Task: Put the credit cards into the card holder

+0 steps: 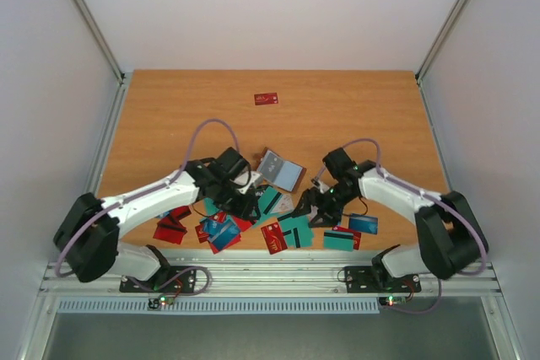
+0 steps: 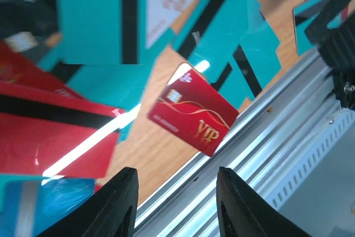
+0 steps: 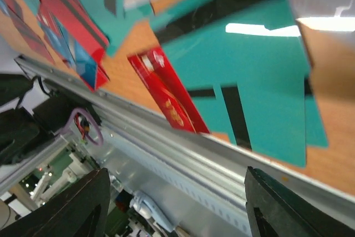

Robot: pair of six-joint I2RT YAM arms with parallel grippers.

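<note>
The credit cards lie scattered along the table's near edge: teal ones (image 1: 295, 229), red ones (image 1: 274, 238) and blue ones (image 1: 224, 232). One lone red card (image 1: 267, 99) lies far back. The card holder (image 1: 279, 169) lies open behind the pile, greyish inside. My left gripper (image 1: 249, 206) hovers low over the pile's middle, open and holding nothing. In the left wrist view, the left gripper (image 2: 176, 171) points at a red VIP card (image 2: 194, 116) by the metal rail. My right gripper (image 1: 310, 208) stands open and bare beside the teal cards. In the right wrist view, the right gripper (image 3: 177, 173) has teal cards (image 3: 249, 70) and a red card (image 3: 166, 95) ahead of it.
A metal rail (image 1: 270, 276) runs along the table's near edge, right in front of the cards. White walls with metal frame posts (image 1: 89, 18) close in the wooden table (image 1: 354, 107) on three sides. The two wrists are close together over the pile.
</note>
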